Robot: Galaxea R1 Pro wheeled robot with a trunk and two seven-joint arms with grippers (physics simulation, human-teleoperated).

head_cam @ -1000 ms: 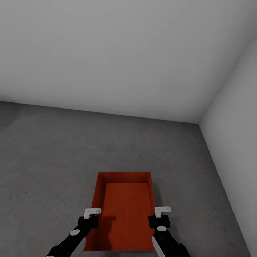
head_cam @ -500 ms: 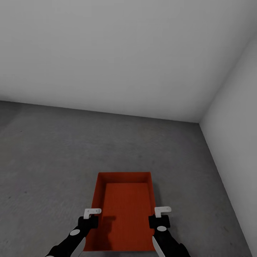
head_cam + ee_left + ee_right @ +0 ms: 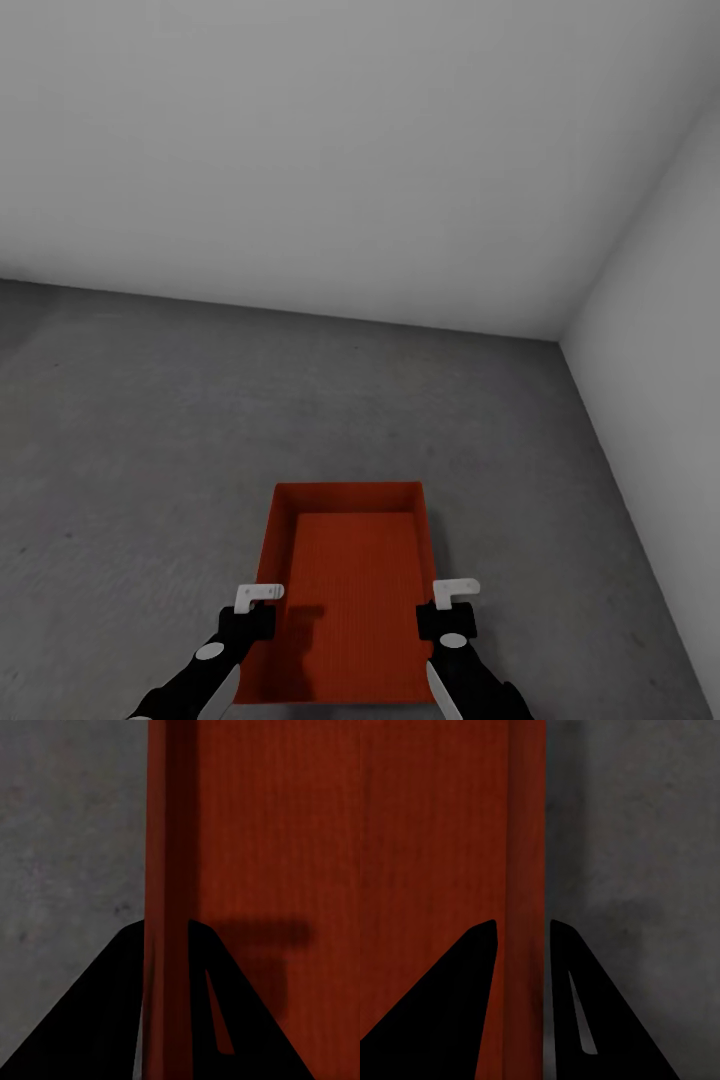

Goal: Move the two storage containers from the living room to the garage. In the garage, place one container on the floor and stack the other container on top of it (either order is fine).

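One orange-red storage container lies lengthwise in front of me over the grey concrete floor of the garage. My left gripper straddles its left long wall and is shut on it, one finger inside and one outside. On the opposite side, my right gripper grips the right long wall in the same way. I cannot tell whether the bin rests on the concrete or hangs just above it. Its ribbed inside bottom is empty, with a gripper shadow on it.
A plain white back wall meets a white side wall at a corner to the far right. Bare concrete stretches to the left and ahead of the bin.
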